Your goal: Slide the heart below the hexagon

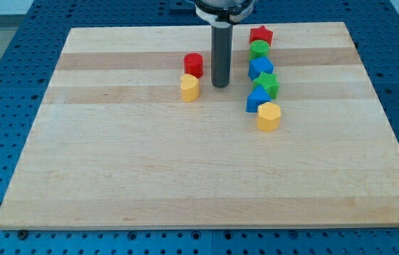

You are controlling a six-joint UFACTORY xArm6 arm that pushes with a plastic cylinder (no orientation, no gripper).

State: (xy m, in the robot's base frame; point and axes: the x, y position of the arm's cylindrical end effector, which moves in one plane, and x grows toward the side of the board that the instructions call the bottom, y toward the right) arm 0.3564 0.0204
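Push of yellow heart toward yellow hexagon
My tip is just right of it, no jaws, nothing held; go round left first

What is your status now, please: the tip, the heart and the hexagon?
My tip just right of yellow heart, apart. Yellow hexagon at view's right, ending block column. Red cylinder above heart; path down clear.

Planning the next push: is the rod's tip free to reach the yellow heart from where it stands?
Probably yes. My tip stands just to the view's right of the yellow heart, with bare board between them; the red cylinder sits above the heart, off that path.
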